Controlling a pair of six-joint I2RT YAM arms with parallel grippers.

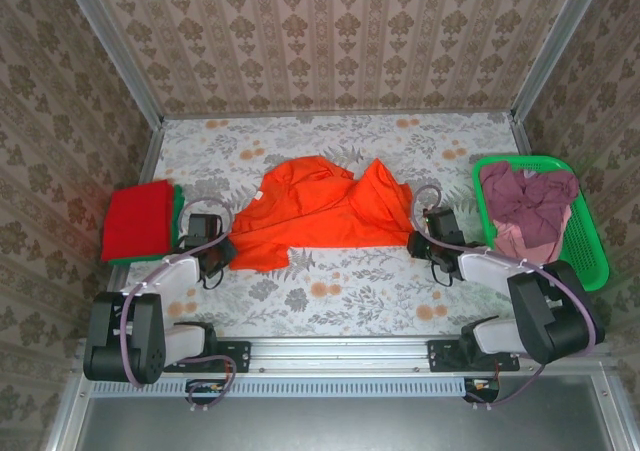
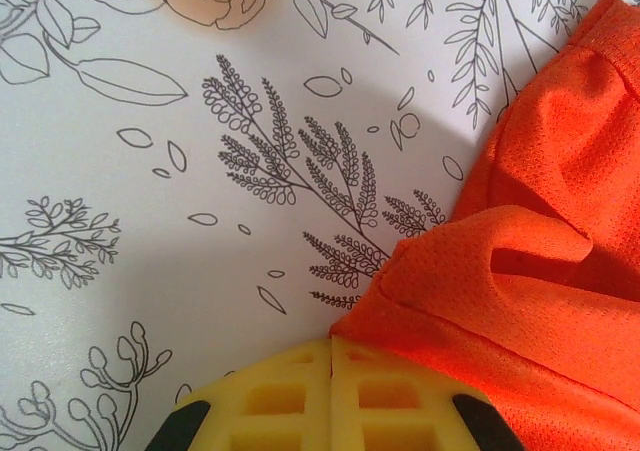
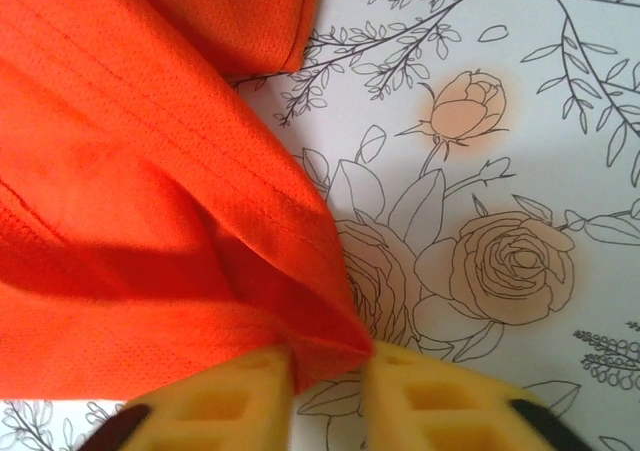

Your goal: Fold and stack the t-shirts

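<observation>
Pinching only the hem corners of the orange t-shirt spread mid-counter, the closed left hand and narrow right hand might lose the slippery mesh when lifting.

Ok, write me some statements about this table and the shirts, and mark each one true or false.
1. The orange t-shirt lies loosely spread in the middle of the table. True.
2. The red t-shirt is in the green basket. False: it lies folded at the table's left side.
3. The green basket holds mauve t-shirts. True.
4. The right fingers are far from any cloth. False: orange cloth sits between them.
</observation>
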